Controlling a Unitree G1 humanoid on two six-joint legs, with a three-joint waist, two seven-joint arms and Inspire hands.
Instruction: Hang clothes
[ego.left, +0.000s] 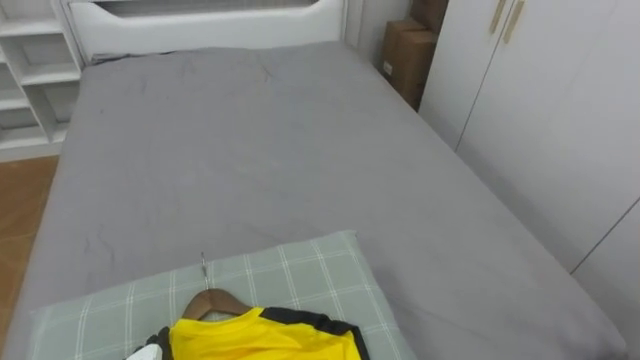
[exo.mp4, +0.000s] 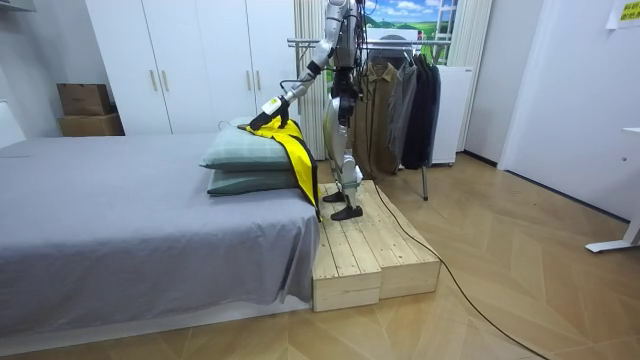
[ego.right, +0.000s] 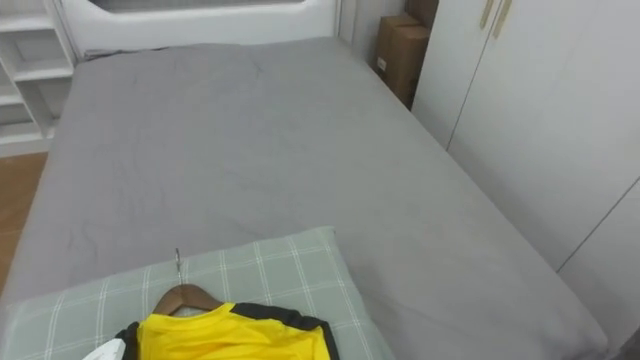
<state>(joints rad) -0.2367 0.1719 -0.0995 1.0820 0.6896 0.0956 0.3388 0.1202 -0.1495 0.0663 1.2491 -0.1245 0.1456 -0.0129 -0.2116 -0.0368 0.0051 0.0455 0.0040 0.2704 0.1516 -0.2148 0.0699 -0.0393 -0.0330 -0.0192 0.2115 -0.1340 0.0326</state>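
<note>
The eye views look along a grey bed (ego.left: 250, 150) toward a white headboard (ego.left: 200, 20), with white shelves (ego.left: 30, 70) at the upper left and a white wardrobe (ego.left: 540, 100) and a cardboard box (ego.left: 405, 55) at the upper right. At the bottom edge lies a green plaid pillow (ego.left: 300, 270). On it rests a yellow shirt (ego.left: 265, 338) with black trim, threaded on a wooden hanger (ego.left: 212, 300). The hanger's metal hook points up the frame toward the headboard. A small white patch sits at the shirt's left edge in the lower left corner; what it is cannot be told.

The room view adds what the eye views leave out. The robot stands on a wooden platform (exo.mp4: 360, 255) at the end of the bed, right of centre, facing the room view's left. Behind it is a clothes rack (exo.mp4: 400, 100) hung with dark garments. The plaid pillow tops a second pillow (exo.mp4: 250, 183), and the shirt drapes off the pillow's end and down the side of the bed. The left hand (exo.mp4: 270, 106) reaches out on an extended arm and meets the top of the shirt on the pillow. Its fingers are wide open and hold neither the cloth nor the hanger.
</note>
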